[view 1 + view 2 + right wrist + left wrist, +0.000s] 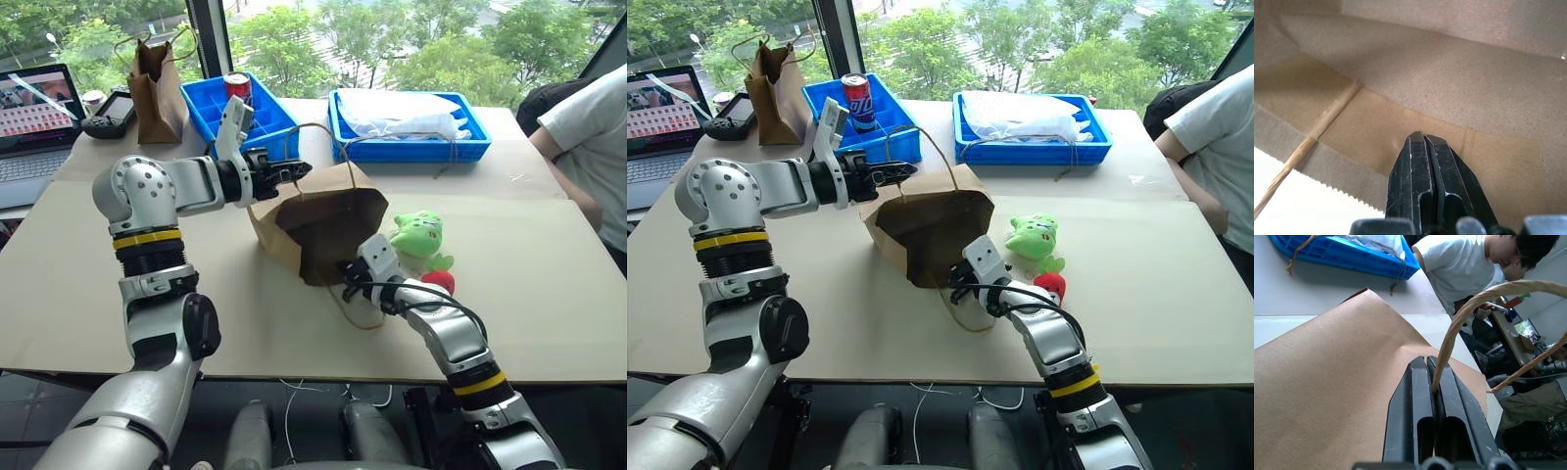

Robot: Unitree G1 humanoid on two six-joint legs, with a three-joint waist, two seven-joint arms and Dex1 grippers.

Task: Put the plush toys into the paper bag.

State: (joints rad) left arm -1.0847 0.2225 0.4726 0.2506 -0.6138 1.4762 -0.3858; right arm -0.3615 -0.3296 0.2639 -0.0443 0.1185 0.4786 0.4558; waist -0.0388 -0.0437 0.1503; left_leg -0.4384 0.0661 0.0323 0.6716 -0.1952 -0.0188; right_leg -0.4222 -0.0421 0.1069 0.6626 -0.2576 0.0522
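The wide light-brown kraft paper bag (323, 220) lies tipped on its side in the middle of the pale table (88, 284), its dark mouth turned toward the robot, so whatever may sit deep inside is lost in shadow. The left gripper (299, 170) is raised at the bag's upper rim, and the left wrist view shows its two black fingers (1415, 401) pressed together on the thin twisted loop handle (1459, 318), which rises from between them and arcs away. The right gripper (955, 282) is down at the lower lip of the bag's mouth; in the head views its tips are hard to separate from the dark opening, but the right wrist view shows the fingers (1413, 171) closed flat against each other right at the serrated paper edge, and whether paper is pinched between them I cannot tell. The light-green rounded plush creature (419, 235) sits on the table just beside the bag, outside it, past the right gripper. The red chili-shaped plush toy (440, 281) lies just below the green one, partly covered by the right forearm, its green stem barely showing. A person in a white shirt (593, 117) is cut off at the table's far right edge.
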